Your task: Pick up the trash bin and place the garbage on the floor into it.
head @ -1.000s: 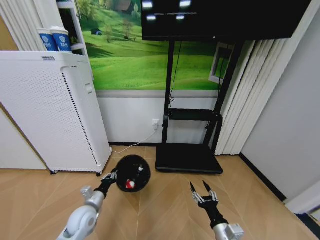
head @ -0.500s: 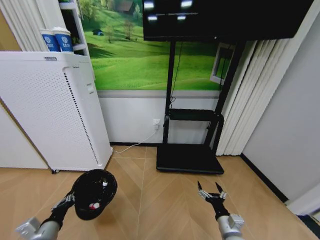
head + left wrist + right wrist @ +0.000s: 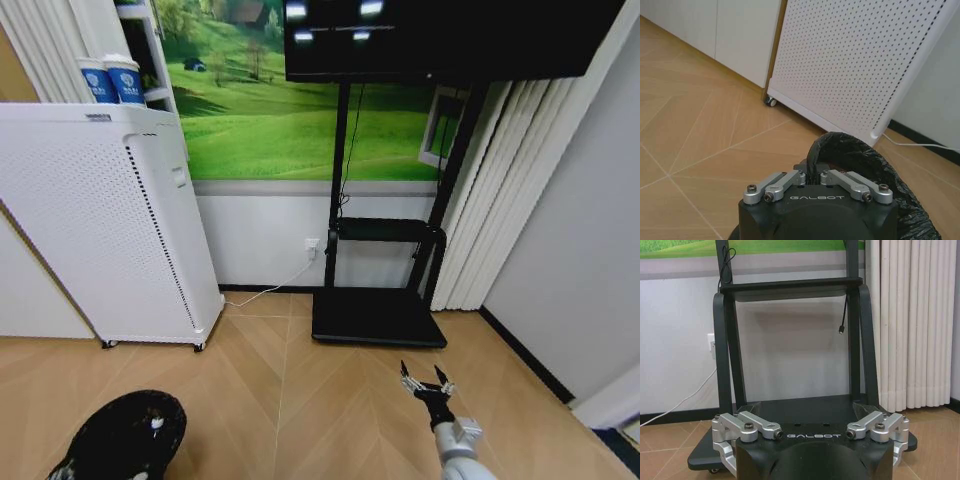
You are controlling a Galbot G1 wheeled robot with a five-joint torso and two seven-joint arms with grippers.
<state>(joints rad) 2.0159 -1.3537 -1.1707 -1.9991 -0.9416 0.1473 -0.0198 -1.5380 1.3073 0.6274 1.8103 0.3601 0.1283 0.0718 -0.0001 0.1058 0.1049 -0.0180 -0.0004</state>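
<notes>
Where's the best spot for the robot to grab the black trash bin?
Probably the trash bin's thin open rim, from above with one finger inside and one outside; the round body looks too wide to pinch. The left gripper sits clamped on that bag-covered rim.

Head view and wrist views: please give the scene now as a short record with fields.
bin: black, bag-lined, low at the robot's left side, over the floor
left gripper: shut on the bin's rim
right gripper: open, empty, low over the floor, facing the TV stand
bin contents: small white item visible
beside bin: white perforated appliance
</notes>
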